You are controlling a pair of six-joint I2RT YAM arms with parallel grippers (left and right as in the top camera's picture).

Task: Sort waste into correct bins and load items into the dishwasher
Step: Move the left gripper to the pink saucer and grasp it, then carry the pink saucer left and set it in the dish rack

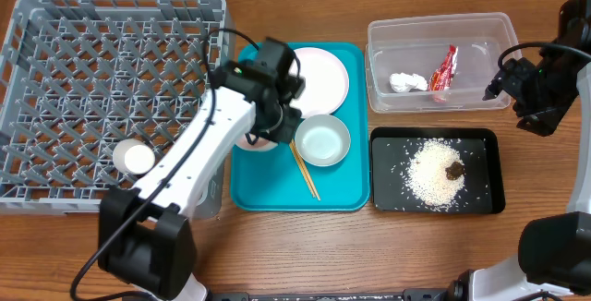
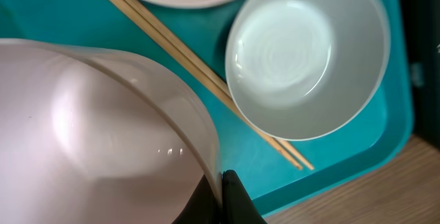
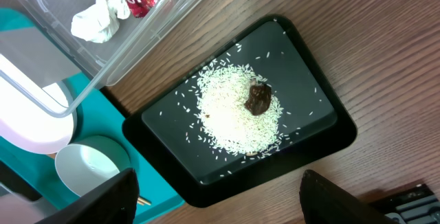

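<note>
One pink bowl (image 2: pixel 89 128) is clamped by the left end effector (image 2: pixel 221 184).

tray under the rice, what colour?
The tray is black, clearest in the right wrist view.

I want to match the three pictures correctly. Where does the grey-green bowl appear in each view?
Overhead: the grey-green bowl is near the centre, on the right part of the teal tray.
Left wrist: the bowl fills the upper right.
Right wrist: the bowl is in the lower left corner.
Shared landmark: the teal tray under the bowl shows in all three views.
</note>
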